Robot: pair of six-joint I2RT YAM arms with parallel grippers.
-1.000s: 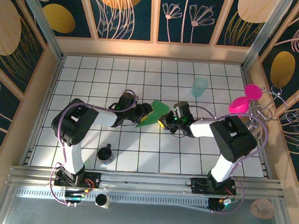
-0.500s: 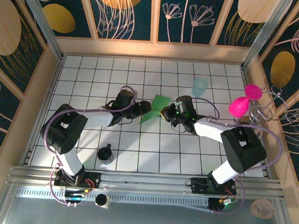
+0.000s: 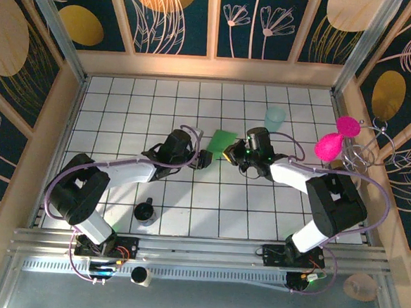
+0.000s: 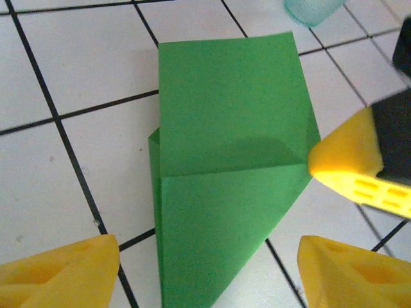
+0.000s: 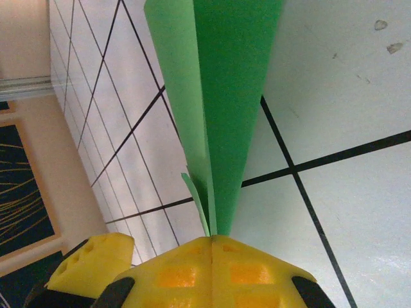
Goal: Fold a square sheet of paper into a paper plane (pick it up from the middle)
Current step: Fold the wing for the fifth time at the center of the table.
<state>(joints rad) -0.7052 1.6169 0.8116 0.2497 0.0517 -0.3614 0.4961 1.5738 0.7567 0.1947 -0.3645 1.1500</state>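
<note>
Top: green paper [image 3: 222,141] lying flat mid-table, cup [image 3: 274,119] sitting at its 2 o'clock.
L wrist: left gripper [image 4: 209,253] gaping wide, gripping nothing, paper lying at its 12 o'clock.
R wrist: right gripper [image 5: 210,242] pinching paper's edge, 2 fingers pressing fully together.

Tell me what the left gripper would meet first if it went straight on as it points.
Probably the green paper, just ahead of the open left gripper; the right gripper pinches its edge. Exact depth is unclear.
</note>
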